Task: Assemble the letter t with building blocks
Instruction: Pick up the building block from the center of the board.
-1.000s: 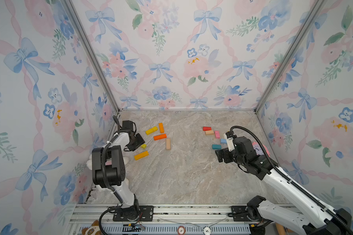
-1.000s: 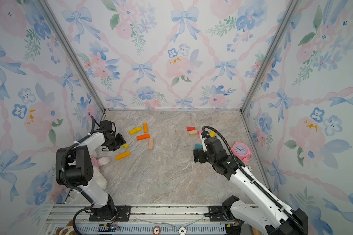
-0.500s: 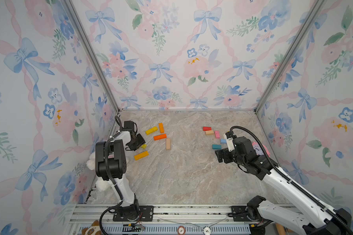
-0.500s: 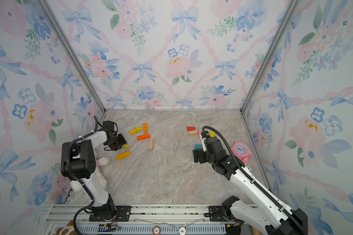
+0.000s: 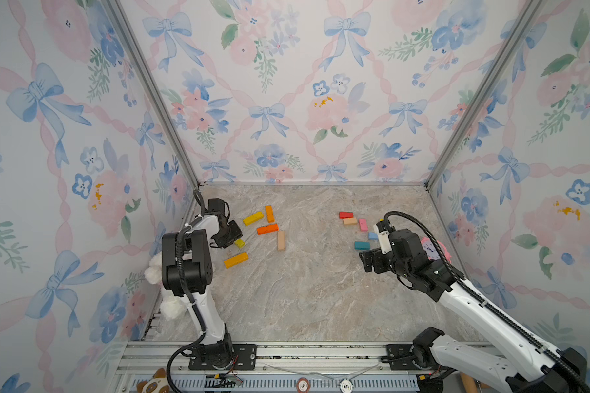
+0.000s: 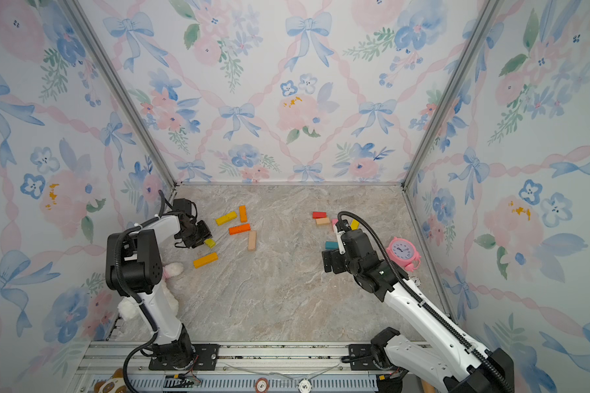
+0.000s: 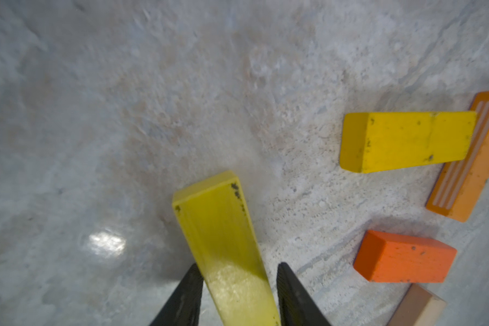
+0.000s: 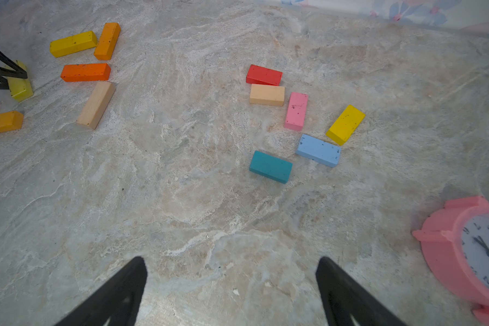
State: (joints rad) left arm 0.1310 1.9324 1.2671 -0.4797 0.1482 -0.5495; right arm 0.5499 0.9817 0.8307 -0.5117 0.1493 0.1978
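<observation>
Left wrist: left jaws loosely straddle yellow-green block (image 7: 220,225); right jaws spread wide.

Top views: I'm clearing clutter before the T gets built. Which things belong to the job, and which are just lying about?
Job: lime block; five long blocks (yellow, oranges, tan); six short blocks (red, peach, pink, yellow, blue, teal).
Lying about: pink alarm clock; white plush toy; animal toy.
</observation>
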